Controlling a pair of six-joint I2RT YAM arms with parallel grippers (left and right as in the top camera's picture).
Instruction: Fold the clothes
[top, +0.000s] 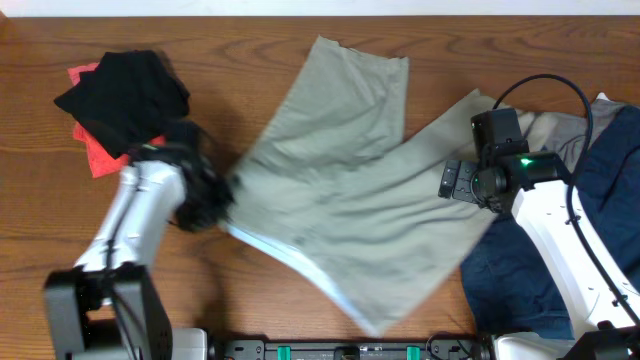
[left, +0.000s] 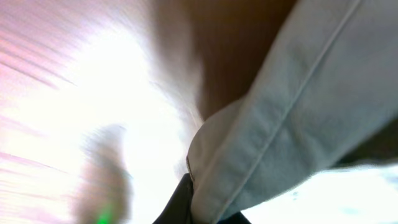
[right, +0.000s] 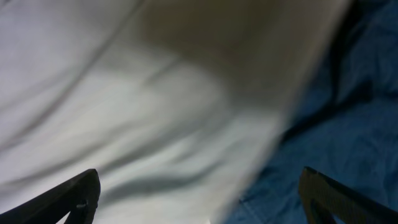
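Left hand (top: 208, 195): closed, pinching the left edge of the khaki shorts (top: 350, 190), with a stitched hem showing at its fingers in the wrist view.
Shorts: lying spread mid-table (top: 250, 40), extending right and far from that hand, the long axis appearing to slant near-left to far-right.
Right hand (top: 458, 182): jaws standing wide, hovering over the shorts' right end, gripping nothing.
Navy denim (top: 520, 290): lying right.
Black piece (top: 125, 85): lying on the orange-red piece (top: 95, 155), far left.
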